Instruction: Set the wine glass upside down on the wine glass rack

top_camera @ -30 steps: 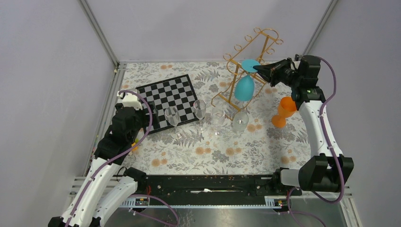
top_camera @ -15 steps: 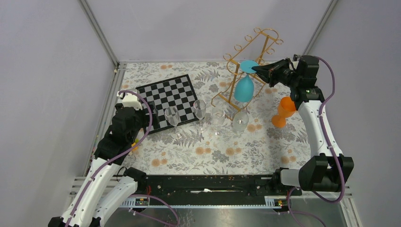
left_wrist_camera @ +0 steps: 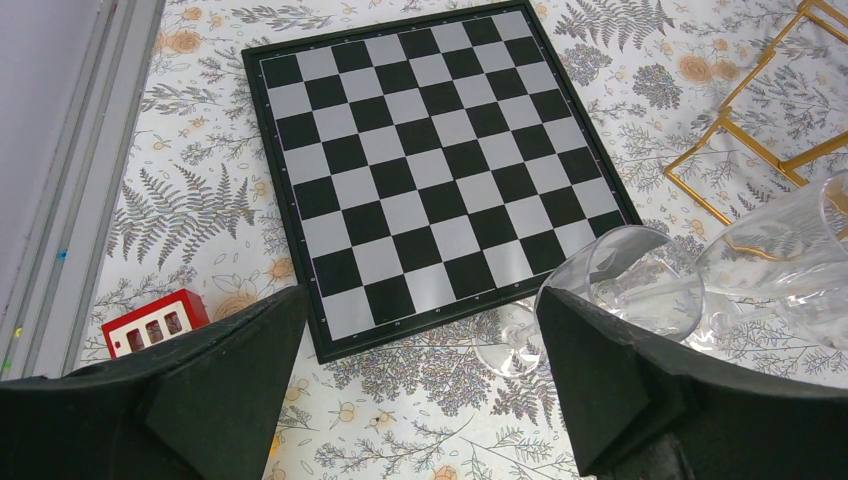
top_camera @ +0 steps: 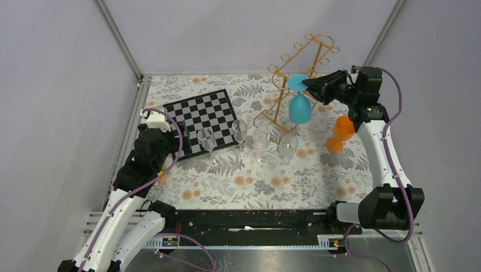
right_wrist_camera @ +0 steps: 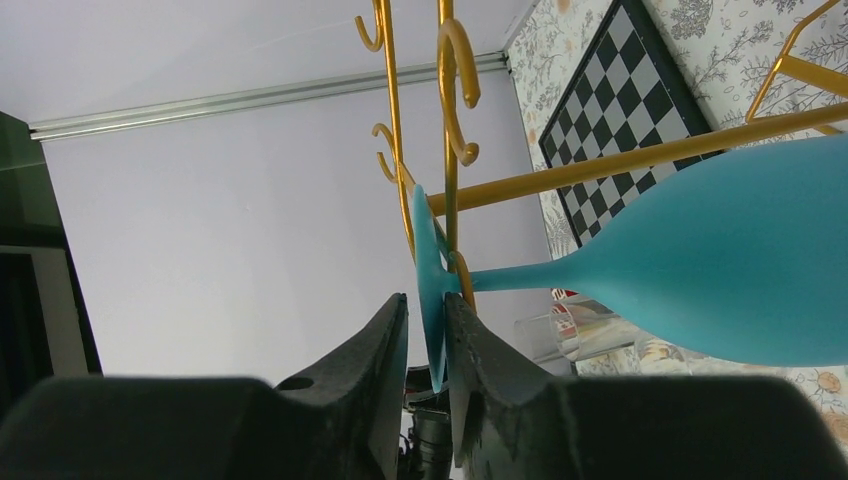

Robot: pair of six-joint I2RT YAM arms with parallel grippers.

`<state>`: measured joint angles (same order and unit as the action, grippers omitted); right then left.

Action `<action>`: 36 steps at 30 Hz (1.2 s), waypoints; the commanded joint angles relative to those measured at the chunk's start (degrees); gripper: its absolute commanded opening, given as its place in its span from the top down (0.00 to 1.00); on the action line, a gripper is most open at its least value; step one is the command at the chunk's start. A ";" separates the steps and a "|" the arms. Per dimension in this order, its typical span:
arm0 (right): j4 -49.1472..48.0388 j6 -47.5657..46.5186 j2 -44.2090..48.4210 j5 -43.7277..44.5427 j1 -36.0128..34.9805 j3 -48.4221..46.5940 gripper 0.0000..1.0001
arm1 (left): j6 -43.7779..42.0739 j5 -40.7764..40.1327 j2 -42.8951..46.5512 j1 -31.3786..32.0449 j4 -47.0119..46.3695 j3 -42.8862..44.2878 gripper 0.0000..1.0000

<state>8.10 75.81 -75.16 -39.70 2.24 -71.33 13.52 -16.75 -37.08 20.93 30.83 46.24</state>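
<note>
A blue wine glass (top_camera: 299, 107) hangs upside down, its bowl straight below its foot, on the rails of the gold wire wine glass rack (top_camera: 320, 35) at the back right. In the right wrist view the blue glass (right_wrist_camera: 700, 270) has its stem between the rack's rails (right_wrist_camera: 620, 160). My right gripper (top_camera: 309, 84) (right_wrist_camera: 425, 300) is around the rim of the foot, jaws slightly parted, with a gap on one side. My left gripper (top_camera: 170, 131) (left_wrist_camera: 420, 310) is open and empty, over the near edge of the chessboard.
A black-and-white chessboard (top_camera: 204, 119) (left_wrist_camera: 430, 150) lies at the back left. Several clear glasses (top_camera: 240, 131) (left_wrist_camera: 625, 285) stand in a row mid-table. An orange glass (top_camera: 340, 131) stands under my right arm. A small red block (left_wrist_camera: 155, 322) lies left of the chessboard.
The blue glass was tilted with its bowl down to the left. It has swung right and now hangs straight from the rack. Both arms have barely moved.
</note>
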 commanded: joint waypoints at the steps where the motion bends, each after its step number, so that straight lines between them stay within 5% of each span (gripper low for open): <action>1: -0.68 -1.95 1.97 -1.23 -0.47 -1.47 0.71 | -0.33 -1.17 0.96 -0.27 -1.22 1.22 0.01; 36: 12.14 -13.93 3.35 -0.44 -0.48 -6.34 0.38 | -1.48 -0.36 0.78 -0.27 -0.42 2.64 0.01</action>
<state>16.23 64.90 -72.38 -39.90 2.24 -75.07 12.40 -16.75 -36.73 20.93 31.90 46.39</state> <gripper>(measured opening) 0.613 0.989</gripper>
